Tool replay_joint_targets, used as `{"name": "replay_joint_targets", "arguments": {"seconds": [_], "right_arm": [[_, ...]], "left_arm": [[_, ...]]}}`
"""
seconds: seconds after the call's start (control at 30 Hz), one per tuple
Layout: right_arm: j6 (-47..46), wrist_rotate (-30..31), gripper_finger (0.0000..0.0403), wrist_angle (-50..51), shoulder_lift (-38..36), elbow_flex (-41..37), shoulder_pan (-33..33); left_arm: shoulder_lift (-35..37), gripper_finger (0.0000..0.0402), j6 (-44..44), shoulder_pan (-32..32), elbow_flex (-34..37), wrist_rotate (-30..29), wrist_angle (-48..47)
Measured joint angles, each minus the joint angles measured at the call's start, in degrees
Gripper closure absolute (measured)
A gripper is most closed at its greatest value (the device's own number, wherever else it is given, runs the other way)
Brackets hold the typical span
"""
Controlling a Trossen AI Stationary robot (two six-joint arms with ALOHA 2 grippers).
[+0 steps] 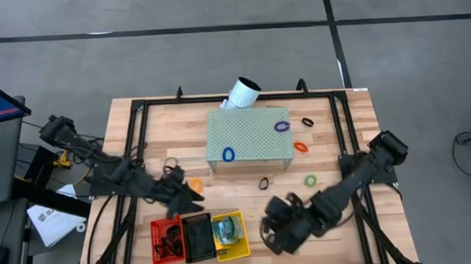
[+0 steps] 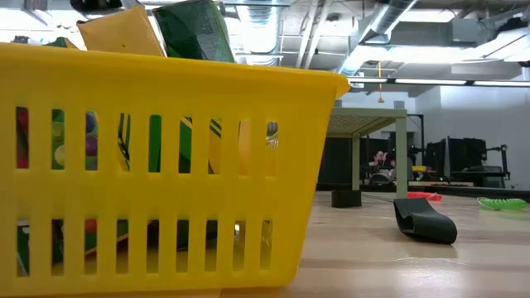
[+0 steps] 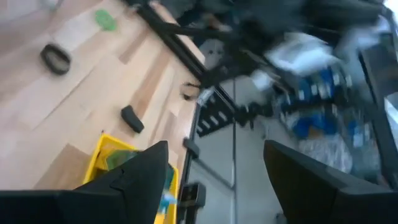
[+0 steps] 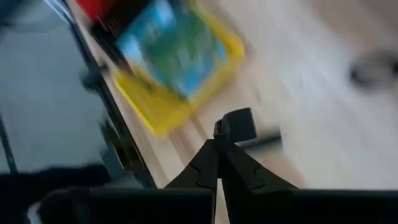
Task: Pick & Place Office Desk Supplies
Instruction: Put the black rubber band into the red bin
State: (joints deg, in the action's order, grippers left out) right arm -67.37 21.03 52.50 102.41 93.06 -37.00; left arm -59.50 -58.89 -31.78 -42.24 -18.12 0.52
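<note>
Both grippers hang over the table's near part. My left gripper is open and holds nothing, just beyond the red basket and black basket. My right gripper is shut, right of the yellow basket, where printed crayon boxes stand. A small black clip lies flat on the wood beyond the right fingertips, apart from them. Loops lie on the table: orange, black, green.
The pale green perforated block sits mid-table with blue and purple loops on it, and the white tube leans at its far side. An orange loop lies to its right. A black frame lines the table's edges.
</note>
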Motion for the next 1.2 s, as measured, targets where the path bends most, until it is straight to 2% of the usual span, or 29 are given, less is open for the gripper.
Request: {"name": "replay_joint_targets", "arguments": {"seconds": [0.1, 0.3, 0.57, 0.73, 1.2], "right_arm": [[6.1, 2.4, 0.0401, -1.6, 0.0, 3.7, 3.2], [14.5, 3.2, 0.0402, -6.9, 0.0, 8.5, 7.3], [18.7, 3.1, 0.0402, -12.7, 0.0, 9.8, 9.0], [20.3, 3.6, 0.0403, -16.0, 0.0, 9.8, 10.4], [22.1, 3.7, 0.0403, -13.7, 0.0, 9.8, 12.1]], "left_arm": [[-4.3, 0.0140, -5.7, 2.8, 0.0, 1.6, 5.2], [-9.9, 0.0148, -5.7, 6.5, 0.0, 4.5, 20.0], [-13.4, 0.0149, -7.0, 10.1, 0.0, 5.5, 29.1], [-14.2, 0.0151, -7.1, 10.4, 0.0, 6.5, 30.4], [-14.2, 0.0159, -6.1, 10.1, 0.0, 13.7, 31.9]]}}
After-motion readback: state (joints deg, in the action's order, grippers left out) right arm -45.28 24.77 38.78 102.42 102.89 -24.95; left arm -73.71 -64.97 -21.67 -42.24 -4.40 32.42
